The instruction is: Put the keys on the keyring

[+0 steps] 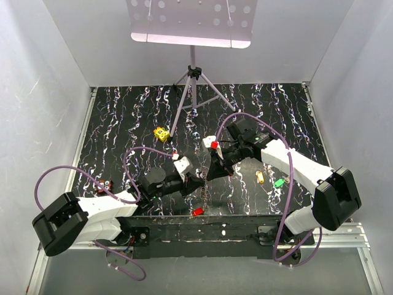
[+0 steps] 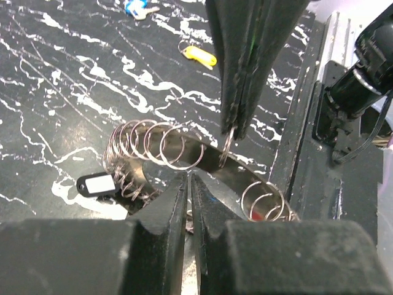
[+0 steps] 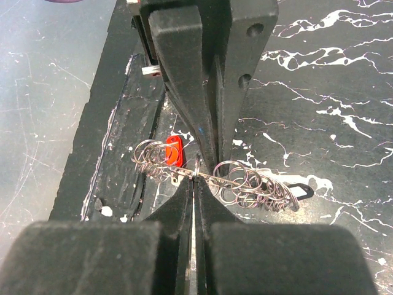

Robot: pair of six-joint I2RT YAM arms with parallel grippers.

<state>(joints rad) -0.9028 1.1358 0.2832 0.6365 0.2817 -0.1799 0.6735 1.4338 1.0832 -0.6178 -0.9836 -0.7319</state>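
Keyring (image 2: pixel 178 147) of shiny bare metal, table (image 2: pixel 61 92) smooth marbled black.

Top view: bright, even, diffuse light from overhead. White walls (image 1: pixel 43 92) near washed out. Dark marbled desk (image 1: pixel 123 110) keeps detail; shadows on it soft, faint. Wrist views dimmer, harder contrast. Own fingers (image 2: pixel 92 258) at bottom edge out of focus, flat black, little texture. Sharp glints on wire loops of keyring (image 2: pixel 159 144). Desk streaks crisp behind. Left wrist view: right edge pale, blown out.
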